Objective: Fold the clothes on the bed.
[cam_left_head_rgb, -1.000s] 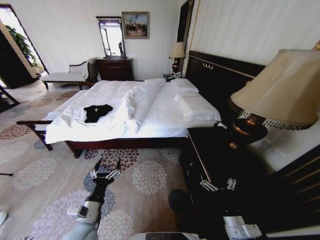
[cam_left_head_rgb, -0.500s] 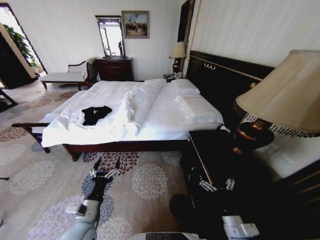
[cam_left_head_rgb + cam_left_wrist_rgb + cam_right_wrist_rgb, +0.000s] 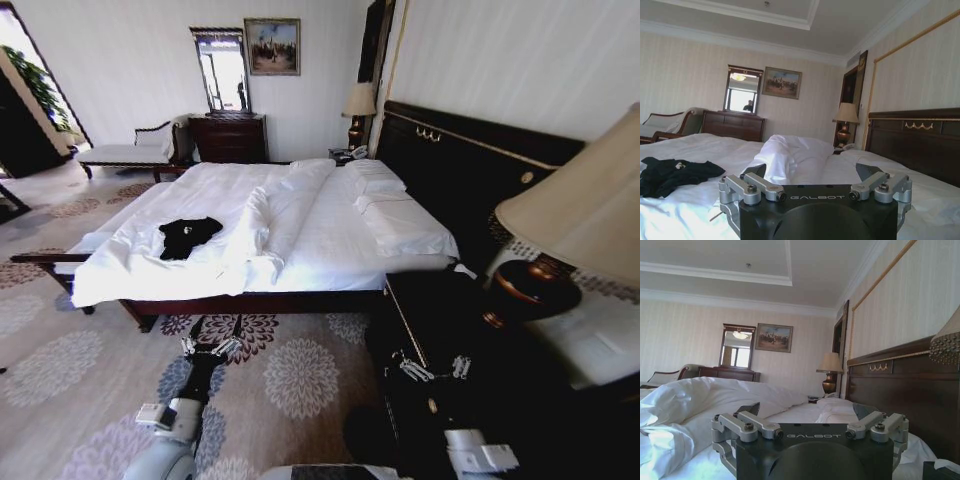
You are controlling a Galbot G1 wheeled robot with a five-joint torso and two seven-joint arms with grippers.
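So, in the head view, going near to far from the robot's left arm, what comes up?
Left pincer over flowered carpet → white-duveted bed → crumpled black T-shirt → dark wooden dresser → framed painting.

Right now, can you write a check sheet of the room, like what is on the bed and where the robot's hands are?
Surface: bed, white duvet rumpled in a ridge down the middle.
Job's things: black T-shirt lying crumpled, unfolded, near the foot end on the robot's left.
Clutter: pillows by the headboard.
Grippers: left gripper open, low over the carpet short of the bed; right gripper open, in front of the nightstand.
Cables: nothing seen.
Surroundings: lamp on the nightstand, dresser with mirror, bench, flowered carpet.
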